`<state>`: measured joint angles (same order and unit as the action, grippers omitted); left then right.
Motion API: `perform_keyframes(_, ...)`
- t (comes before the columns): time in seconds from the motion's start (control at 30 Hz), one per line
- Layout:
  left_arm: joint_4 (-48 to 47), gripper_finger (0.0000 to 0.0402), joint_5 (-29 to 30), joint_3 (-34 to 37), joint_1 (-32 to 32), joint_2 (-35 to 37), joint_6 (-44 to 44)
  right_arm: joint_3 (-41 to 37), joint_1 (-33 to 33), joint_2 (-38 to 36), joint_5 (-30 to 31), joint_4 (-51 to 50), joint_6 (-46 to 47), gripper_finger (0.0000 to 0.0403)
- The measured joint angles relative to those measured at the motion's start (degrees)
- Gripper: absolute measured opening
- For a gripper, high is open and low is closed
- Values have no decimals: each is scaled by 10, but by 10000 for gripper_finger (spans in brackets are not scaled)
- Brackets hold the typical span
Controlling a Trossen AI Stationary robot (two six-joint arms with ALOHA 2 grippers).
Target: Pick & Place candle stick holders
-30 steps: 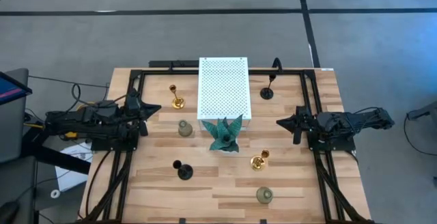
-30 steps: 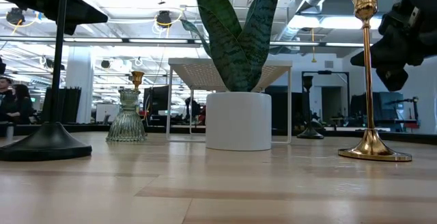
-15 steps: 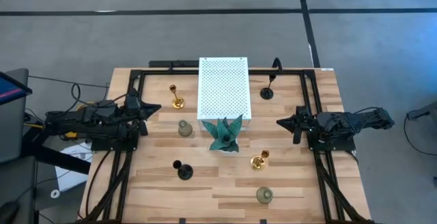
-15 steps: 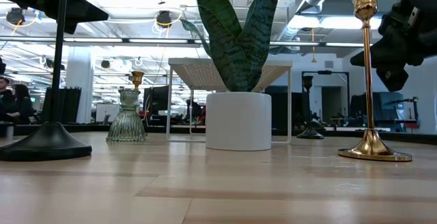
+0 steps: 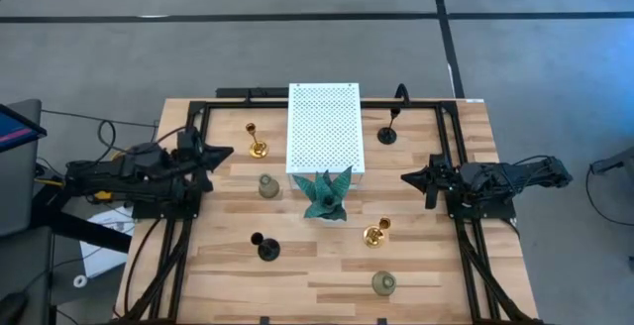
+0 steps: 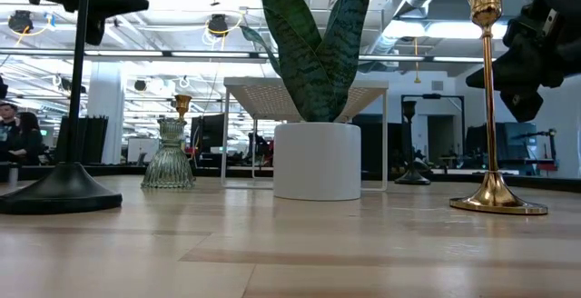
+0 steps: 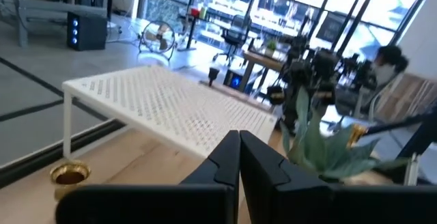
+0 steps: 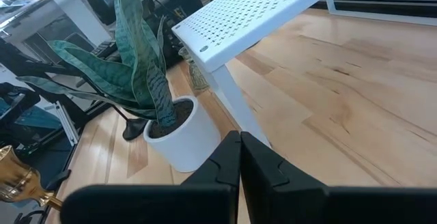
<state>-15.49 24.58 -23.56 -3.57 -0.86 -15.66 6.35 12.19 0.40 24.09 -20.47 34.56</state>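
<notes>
Six candle stick holders stand upright on their bases on the wooden table (image 5: pixel 327 266). The gold ones are at the far left (image 5: pixel 257 145) and the near right (image 5: pixel 376 232). The black ones are at the near left (image 5: pixel 265 247) and the far right (image 5: pixel 389 130). The grey-green glassy ones are left of centre (image 5: pixel 267 185) and at the near edge (image 5: pixel 383 283). My left gripper (image 5: pixel 228 153) is shut and empty above the table's left side, close to the far-left gold holder (image 7: pixel 68 175). My right gripper (image 5: pixel 406 177) is shut and empty at the right side.
A white perforated shelf on legs (image 5: pixel 326 127) stands at the table's far middle. A green plant in a white pot (image 5: pixel 326 194) stands just in front of it, between the two arms. Black frame rails (image 5: pixel 188 236) run along the table's left and right sides.
My left gripper has risen a little above the table's left side and stays shut. The holders have not moved.
</notes>
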Motion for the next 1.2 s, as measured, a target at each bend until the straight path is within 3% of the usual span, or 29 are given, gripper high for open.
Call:
perform_keyframes(0.87,52,10,0,0,0,-5,2,0,0,0,2,3,0,0)
perform_keyframes(1.0,98,10,6,0,0,-37,4,0,0,0,24,3,0,0)
perform_keyframes(1.2,135,6,66,-1,0,-125,42,0,0,0,44,4,0,0)
